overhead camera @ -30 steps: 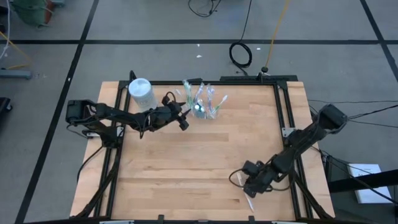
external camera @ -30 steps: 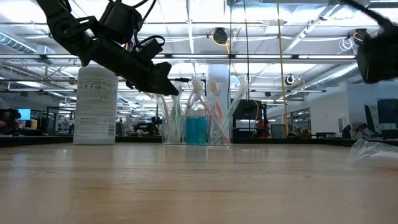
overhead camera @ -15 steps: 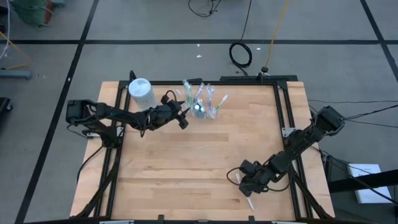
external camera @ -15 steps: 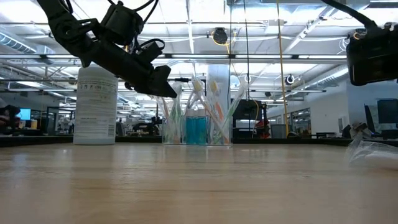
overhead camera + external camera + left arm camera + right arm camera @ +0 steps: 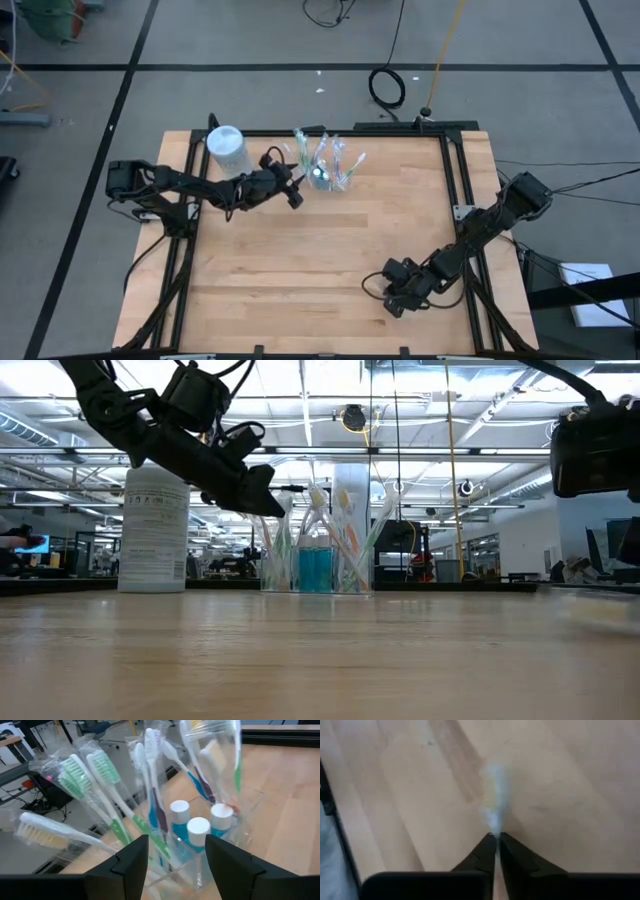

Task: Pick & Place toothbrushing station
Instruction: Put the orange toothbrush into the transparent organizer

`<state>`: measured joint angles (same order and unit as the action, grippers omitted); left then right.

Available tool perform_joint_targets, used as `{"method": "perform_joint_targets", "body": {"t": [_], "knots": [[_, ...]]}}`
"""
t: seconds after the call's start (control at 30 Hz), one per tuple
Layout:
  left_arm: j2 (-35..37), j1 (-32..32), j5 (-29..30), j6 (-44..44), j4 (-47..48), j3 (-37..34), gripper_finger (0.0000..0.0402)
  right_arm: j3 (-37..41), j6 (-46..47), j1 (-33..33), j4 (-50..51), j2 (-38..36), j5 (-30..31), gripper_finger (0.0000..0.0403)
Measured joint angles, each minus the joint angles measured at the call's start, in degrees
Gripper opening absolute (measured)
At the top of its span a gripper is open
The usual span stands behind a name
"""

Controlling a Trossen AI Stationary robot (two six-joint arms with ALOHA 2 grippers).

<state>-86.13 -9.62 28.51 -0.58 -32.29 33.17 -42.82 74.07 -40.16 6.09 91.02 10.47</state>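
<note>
A clear cup (image 5: 325, 172) (image 5: 315, 565) at the table's far middle holds several white, green and blue toothbrushes (image 5: 100, 785) and blue toothpaste tubes (image 5: 197, 832) standing upright. My left gripper (image 5: 297, 195) (image 5: 172, 870) hovers open just left of the cup, touching nothing. Near the front right corner my right gripper (image 5: 392, 305) (image 5: 495, 836) slants down to the table, shut on a whitish wrapped toothbrush (image 5: 495, 810). In the low view that toothbrush is only a blur (image 5: 600, 610). My right gripper pinches the wrapped toothbrush between its two fingertips, right at their free ends (image 5: 495, 831). The fingers slant down at it from above. The rest of the whitish piece reaches out past the tips over the wood. It is blurred, so I cannot tell which part is held.
A tall white-blue cylindrical container (image 5: 226, 148) (image 5: 153, 530) stands at the far left, close behind my left arm. Black frame rails (image 5: 462, 200) run along the table's sides. Bare wood (image 5: 300, 270) fills the middle and near left.
My right gripper has tipped a little further down over the wrapped toothbrush. The white end that showed below the gripper in the high view no longer shows. In the low view the wrapper at the right has gone from sharp to a blur.
</note>
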Motion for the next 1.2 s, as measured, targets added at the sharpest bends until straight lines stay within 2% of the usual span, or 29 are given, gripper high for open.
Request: {"method": "perform_joint_targets", "body": {"t": [0.2, 0.43, 0.6, 0.8, 0.93, 1.03, 1.2], "knots": [[2.1, 3.2, -0.1, -2.1, 0.5, 0.1, 0.0202, 0.0, -10.6, 3.5, -7.9, -2.8, 5.7, 0.0004], [8.7, 7.2, -0.1, -2.2, 7.9, 0.0, 0.0202, 0.0, -37.9, 12.7, -24.8, -5.8, 6.8, 0.0001], [10.6, 8.4, 0.0, -2.2, 8.9, 0.0, 0.0202, 0.0, -57.2, 20.8, -36.2, -8.8, 6.3, 0.0001], [10.9, 8.7, 0.0, -1.6, 8.3, 0.0, 0.0202, 0.0, -77.4, 30.4, -46.3, -9.5, 15.8, 0.0000], [11.0, 8.7, -0.1, 0.0, 9.2, 0.0, 0.0202, 0.0, -84.1, 37.1, -51.1, -8.4, 21.2, 0.0000], [11.0, 8.7, -0.7, -0.5, 9.5, 0.0, 0.0202, 0.0, -86.0, 41.8, -56.9, -6.9, 19.3, 0.0000], [11.0, 8.7, -3.5, -4.4, 9.5, 0.0, 0.0202, 0.0, -81.7, 47.1, -59.7, -3.2, 16.4, 0.0000]]}}
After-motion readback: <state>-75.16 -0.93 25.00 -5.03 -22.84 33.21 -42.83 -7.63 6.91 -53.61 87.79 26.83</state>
